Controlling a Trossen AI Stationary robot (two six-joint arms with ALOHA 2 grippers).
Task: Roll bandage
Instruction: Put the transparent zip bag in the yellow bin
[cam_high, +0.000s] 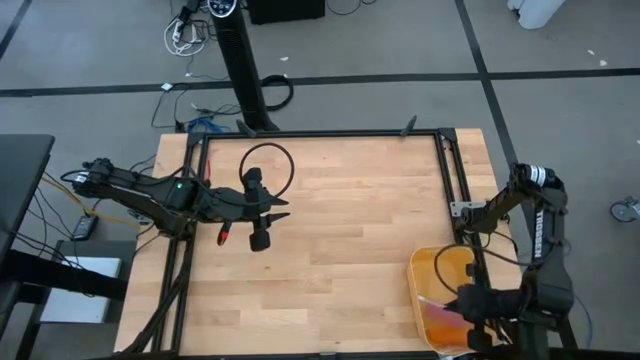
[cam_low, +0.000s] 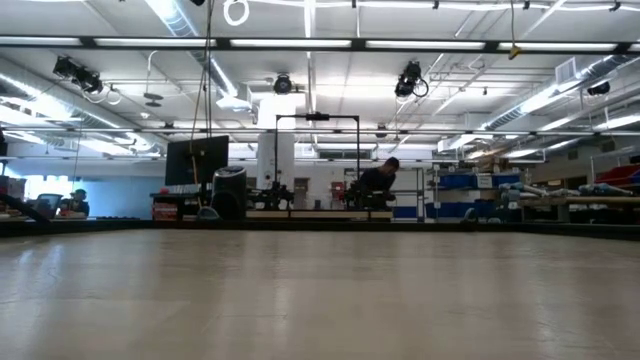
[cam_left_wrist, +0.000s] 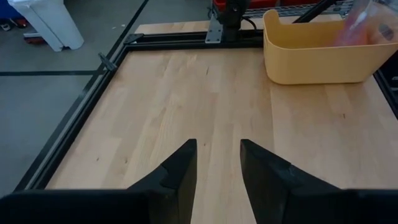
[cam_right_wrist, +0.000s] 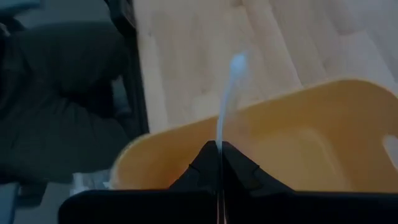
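The right pincer (cam_right_wrist: 219, 163) is pinched shut on a thin clear sheet of plastic bag (cam_right_wrist: 229, 93), held over the yellow bin (cam_high: 428, 275) at the table's (cam_high: 350, 210) 5 o'clock corner. The pink bandage (cam_high: 442, 318) appears to lie in that bin, directly beneath this pincer; its long axis cannot be told. The left pincer (cam_left_wrist: 217, 158) hovers empty and partly open at the table's 9 o'clock side, well apart from the bin.

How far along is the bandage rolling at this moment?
Barely begun. No bandage lies on the table. The right pincer, over the yellow bin, is shut on a clear plastic edge. The left pincer waits open. Unpacking and rolling remain.
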